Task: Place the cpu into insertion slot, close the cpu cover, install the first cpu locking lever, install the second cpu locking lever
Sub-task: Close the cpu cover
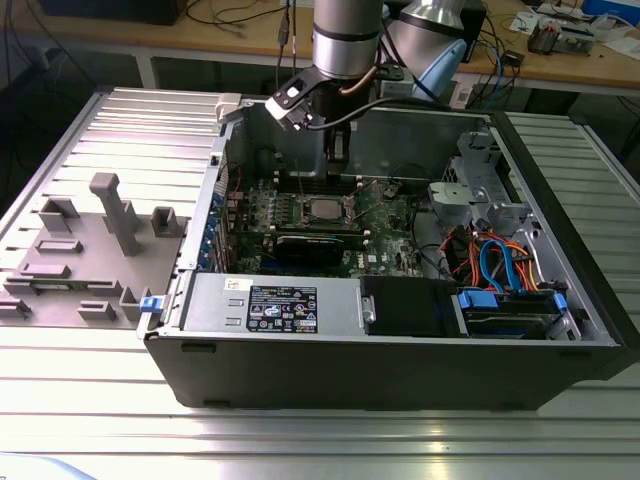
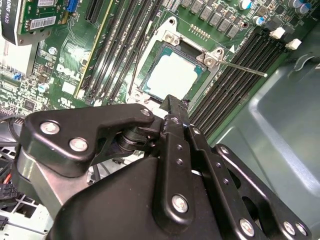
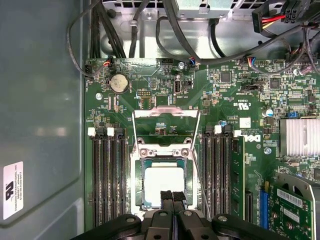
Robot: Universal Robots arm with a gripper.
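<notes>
Cpu (image 3: 163,182) lies flat in the insertion slot (image 3: 140,175), silver top up and square to the rim; placing looks done. Cpu cover (image 3: 165,114) stands swung up on its hinge, on the side of the socket away from the end effector (image 3: 172,196). Green board shows through its cut-out, so it is not yet closed. One thin locking lever (image 2: 245,68) sticks out free past a socket corner over the memory slots (image 3: 107,175), not latched. End effector hangs just over the socket edge opposite the hinge, fingers narrow, pressed nearly together, nothing between them. Judgement: the step in hand is the cover. It calls for getting the tips behind the raised plate and tipping it down over the chip, without scraping the chip or catching the loose lever
</notes>
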